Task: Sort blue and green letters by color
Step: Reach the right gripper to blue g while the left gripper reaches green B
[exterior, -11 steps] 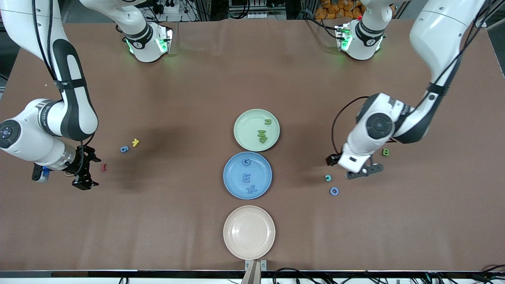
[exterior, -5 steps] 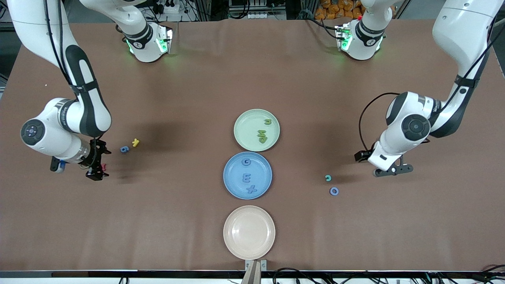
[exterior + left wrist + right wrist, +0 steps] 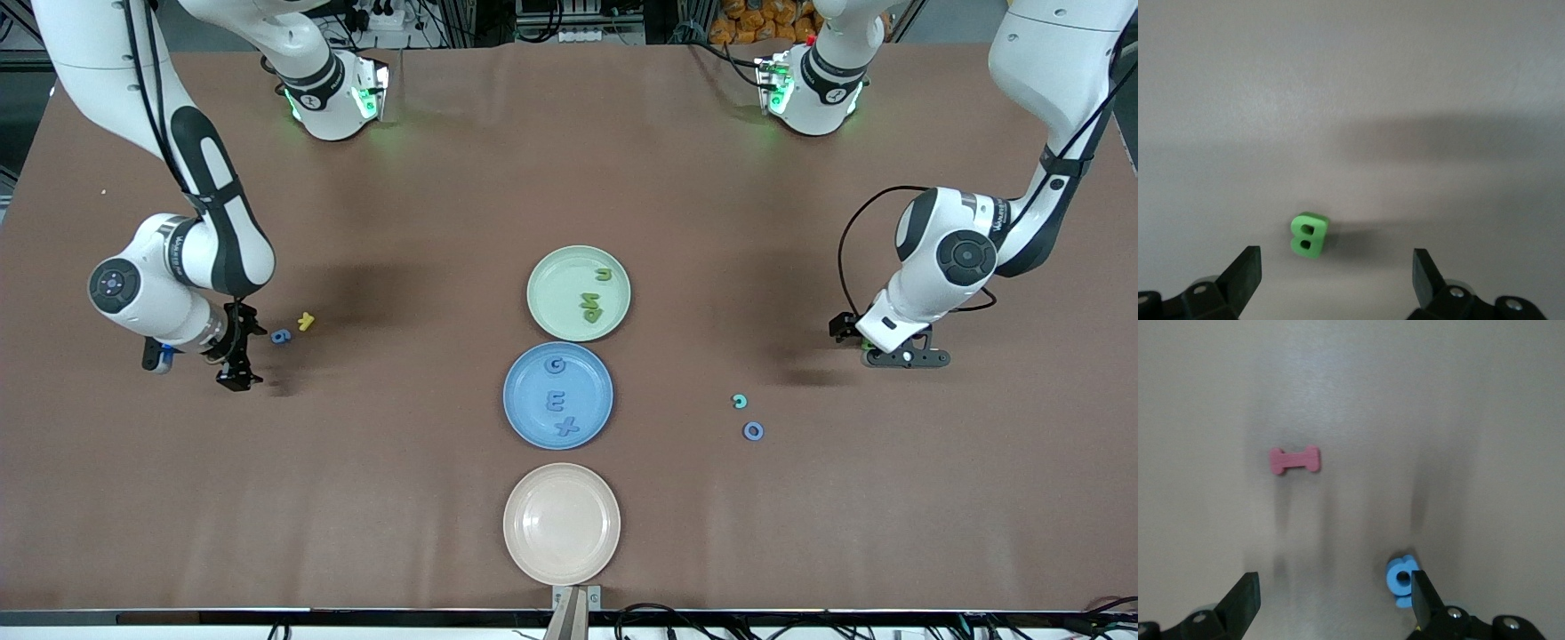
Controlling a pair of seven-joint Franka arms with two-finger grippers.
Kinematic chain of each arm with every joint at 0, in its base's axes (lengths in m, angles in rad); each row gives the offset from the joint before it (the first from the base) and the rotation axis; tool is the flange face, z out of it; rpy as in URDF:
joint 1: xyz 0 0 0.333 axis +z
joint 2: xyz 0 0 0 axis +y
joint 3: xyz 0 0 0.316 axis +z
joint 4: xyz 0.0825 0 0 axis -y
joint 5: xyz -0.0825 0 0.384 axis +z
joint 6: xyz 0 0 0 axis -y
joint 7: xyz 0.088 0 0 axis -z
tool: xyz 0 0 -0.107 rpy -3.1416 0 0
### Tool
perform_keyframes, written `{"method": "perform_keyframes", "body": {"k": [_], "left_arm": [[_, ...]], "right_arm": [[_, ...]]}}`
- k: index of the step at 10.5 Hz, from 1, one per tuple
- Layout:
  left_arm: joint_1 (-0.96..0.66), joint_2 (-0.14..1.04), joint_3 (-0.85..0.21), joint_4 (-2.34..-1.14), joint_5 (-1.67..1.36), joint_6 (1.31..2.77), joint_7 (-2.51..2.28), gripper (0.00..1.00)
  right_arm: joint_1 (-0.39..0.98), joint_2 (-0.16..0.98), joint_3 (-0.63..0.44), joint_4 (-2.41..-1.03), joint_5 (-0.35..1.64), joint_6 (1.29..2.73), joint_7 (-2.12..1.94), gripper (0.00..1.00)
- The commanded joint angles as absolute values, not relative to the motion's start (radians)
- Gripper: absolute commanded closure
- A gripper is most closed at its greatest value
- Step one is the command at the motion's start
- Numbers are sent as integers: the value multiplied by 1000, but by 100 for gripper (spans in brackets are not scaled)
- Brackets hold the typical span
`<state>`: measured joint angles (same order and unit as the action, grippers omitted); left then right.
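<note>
green B point(image 3: 1309, 234): hidden under the left hand point(image 3: 907, 357) in the front view
red I piece point(image 3: 1294, 460): hidden by the right arm in the front view
blue 6 point(image 3: 1399, 581): partly covered by a finger point(image 3: 1421, 600) of the right hand point(image 3: 1331, 603)
both hands: cut off by wrist pictures' edges

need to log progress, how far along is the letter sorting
Roughly half done. Three blue letters lie on the blue plate, and green letters on the green plate. Nothing is held: the left gripper is open over the green B, the right gripper open beside the blue 6. The teal piece and blue O remain out.
</note>
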<state>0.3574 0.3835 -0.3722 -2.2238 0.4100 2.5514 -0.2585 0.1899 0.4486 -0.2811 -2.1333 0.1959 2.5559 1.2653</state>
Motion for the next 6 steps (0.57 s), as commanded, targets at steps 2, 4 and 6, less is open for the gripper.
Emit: {"method": "perform_keyframes", "body": {"k": [2, 4, 6], "left_arm": [[434, 351, -376, -2269, 397, 2566, -43, 0], [437, 365, -377, -2266, 397, 2566, -19, 0], [439, 376, -377, -2264, 397, 2580, 23, 0]], "right_arm": [[204, 414, -275, -2235, 181, 2638, 1281, 0], [212, 413, -267, -2252, 184, 2655, 1284, 0], [212, 413, -261, -2282, 184, 2695, 1284, 0]]}}
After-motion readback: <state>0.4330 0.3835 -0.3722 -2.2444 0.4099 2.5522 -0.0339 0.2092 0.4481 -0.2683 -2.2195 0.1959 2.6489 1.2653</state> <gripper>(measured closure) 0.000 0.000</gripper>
